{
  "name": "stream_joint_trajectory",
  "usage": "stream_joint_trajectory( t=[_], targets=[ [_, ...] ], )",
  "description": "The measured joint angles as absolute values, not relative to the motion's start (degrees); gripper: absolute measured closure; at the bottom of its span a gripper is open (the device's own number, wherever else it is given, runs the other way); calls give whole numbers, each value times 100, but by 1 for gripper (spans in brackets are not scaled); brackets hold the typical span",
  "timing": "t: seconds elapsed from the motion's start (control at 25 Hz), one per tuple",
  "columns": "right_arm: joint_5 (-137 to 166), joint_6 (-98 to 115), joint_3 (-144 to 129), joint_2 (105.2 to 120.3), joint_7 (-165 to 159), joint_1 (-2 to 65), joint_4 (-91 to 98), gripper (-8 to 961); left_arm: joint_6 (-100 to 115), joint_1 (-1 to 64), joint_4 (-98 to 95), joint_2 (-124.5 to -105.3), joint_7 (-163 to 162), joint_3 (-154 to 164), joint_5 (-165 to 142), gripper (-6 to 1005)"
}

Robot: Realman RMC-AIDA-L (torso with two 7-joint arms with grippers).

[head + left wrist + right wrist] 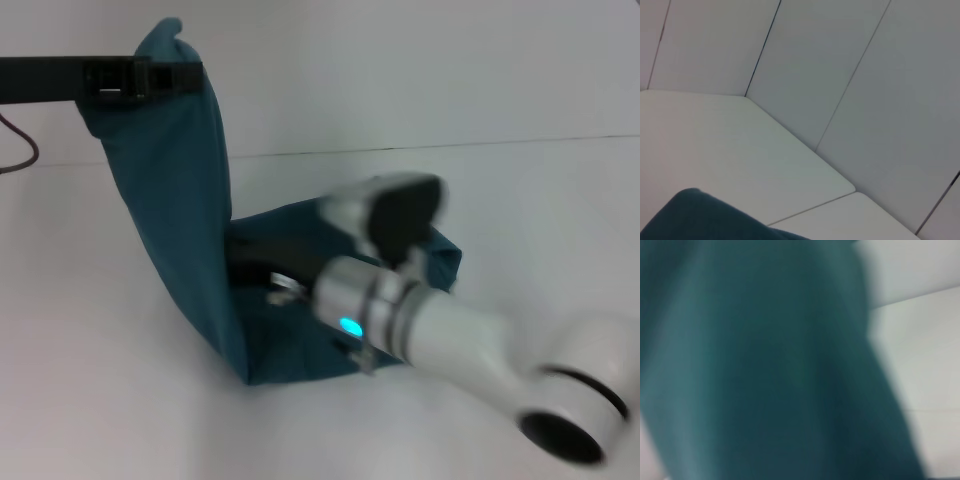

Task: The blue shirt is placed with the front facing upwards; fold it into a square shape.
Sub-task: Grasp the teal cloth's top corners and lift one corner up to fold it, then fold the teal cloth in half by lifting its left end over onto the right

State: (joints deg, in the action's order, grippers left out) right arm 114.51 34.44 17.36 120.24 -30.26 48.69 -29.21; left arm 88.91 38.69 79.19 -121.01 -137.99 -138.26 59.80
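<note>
The blue shirt (185,220) is lifted at one end and hangs as a long teal sheet down to the white table (100,380), where the rest lies bunched. No lettering shows. My left gripper (165,75) is high at the back left, shut on the shirt's top edge. A corner of the shirt shows in the left wrist view (695,215). My right gripper (272,280) is low in the middle, held above the table at the hanging part of the cloth. The shirt fills the right wrist view (765,365).
A pale wall (400,70) rises behind the table's back edge. A thin dark cable (25,150) hangs at the far left. My white right forearm (450,340) crosses the front right of the table.
</note>
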Motion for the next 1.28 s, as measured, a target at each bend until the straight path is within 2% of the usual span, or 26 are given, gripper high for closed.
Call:
stream_joint_trajectory(
  t=[0.04,0.12,0.28,0.92,1.16,1.28],
  targets=[
    [11451,3444,1736,12024,-3026,4869,-2921,954,8902,3858,7928,-12095,-13799,-13834,5979,934],
    [11452,3879,1952,12018,-2934,4287,-2799,954,8917,3850,7945,-12091,-13798,-13851,5979,931],
    [11452,3813,2003,12026,-2895,4196,-2691,954,8929,3841,7975,-12100,-13799,-13859,5980,927],
    [11461,2359,1483,12157,-2942,5825,-2999,953,8901,3924,7996,-12092,-13799,-13825,6114,909],
    [11461,2344,1508,12157,-2935,5970,-3048,953,8855,3988,7950,-12103,-13774,-13791,6118,903],
    [11454,2395,1658,12117,-2905,5779,-3011,953,8820,3963,7929,-12105,-13772,-13764,6119,899]
  ],
)
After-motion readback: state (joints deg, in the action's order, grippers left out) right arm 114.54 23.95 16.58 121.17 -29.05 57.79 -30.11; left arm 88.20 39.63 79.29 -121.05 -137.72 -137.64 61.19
